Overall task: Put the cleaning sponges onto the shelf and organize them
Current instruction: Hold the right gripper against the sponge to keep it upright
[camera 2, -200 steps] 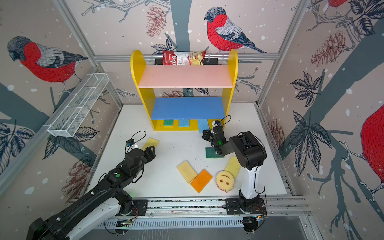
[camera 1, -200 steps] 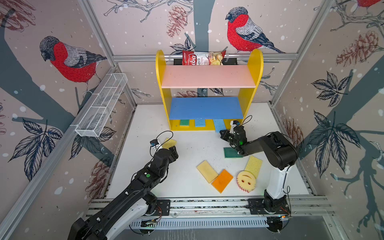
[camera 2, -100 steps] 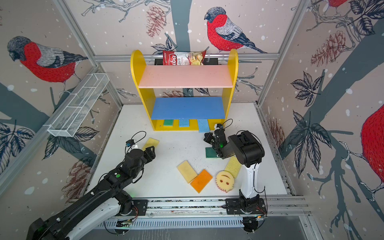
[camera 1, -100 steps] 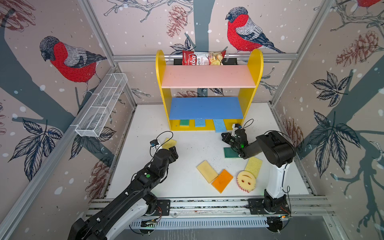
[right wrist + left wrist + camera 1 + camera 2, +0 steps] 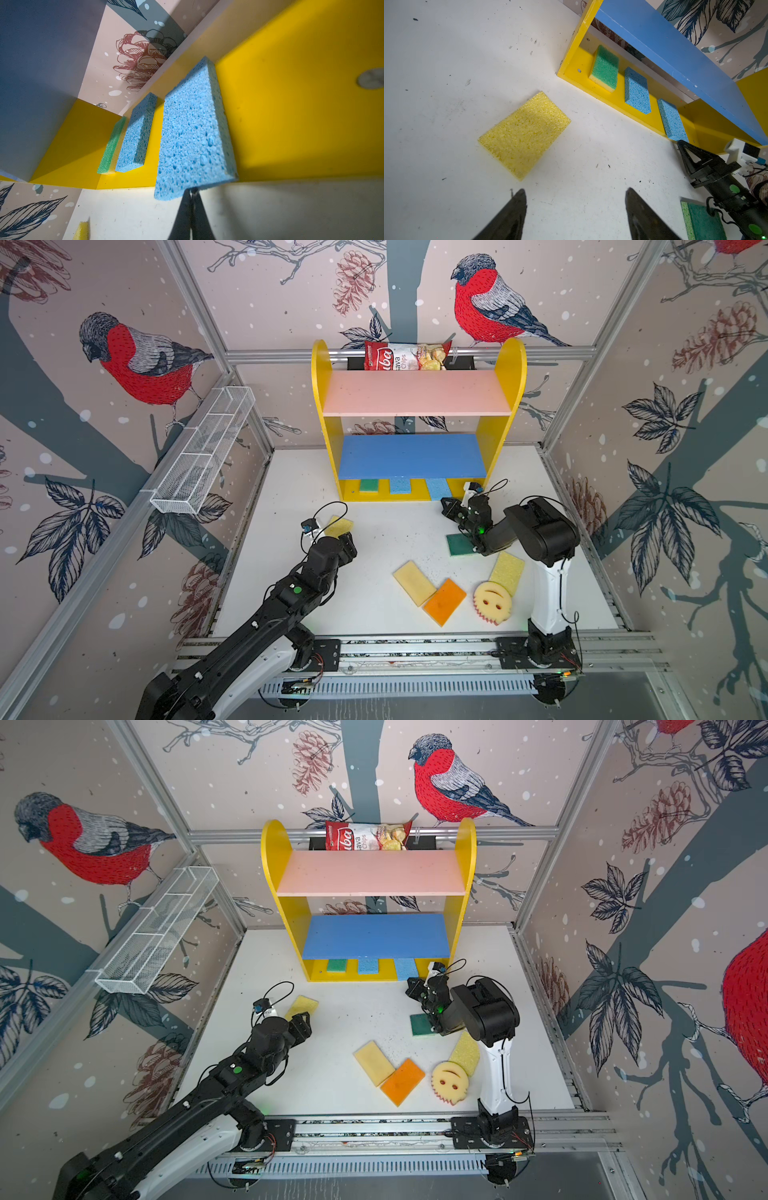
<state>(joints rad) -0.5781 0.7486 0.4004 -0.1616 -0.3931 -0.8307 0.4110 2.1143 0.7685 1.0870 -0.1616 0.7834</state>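
Yellow sponge point(image 5: 525, 133) sits on my scuffed white table point(image 5: 395, 539), bird wallpaper point(image 5: 145, 364) around, left gripper point(image 5: 574, 189) raised and spread near it, right gripper point(image 5: 191, 197) pinched together.

Red-and-white bag point(image 5: 406, 356) — "Chips" legible, brand letters cut off.

Looking like a robotics lab test cell, definitely not anybody's home. Sitting boxed in by aluminium framing point(image 5: 270, 355) and bullfinch-print wall panels point(image 5: 62, 448). Running a left arm point(image 5: 286, 601) and a right arm point(image 5: 548, 597), 2 in all, off a slotted rail point(image 5: 415, 649) bolted along a scuffed white tabletop point(image 5: 382, 531). Using a toy-coloured shelf point(image 5: 415, 393) as a prop.
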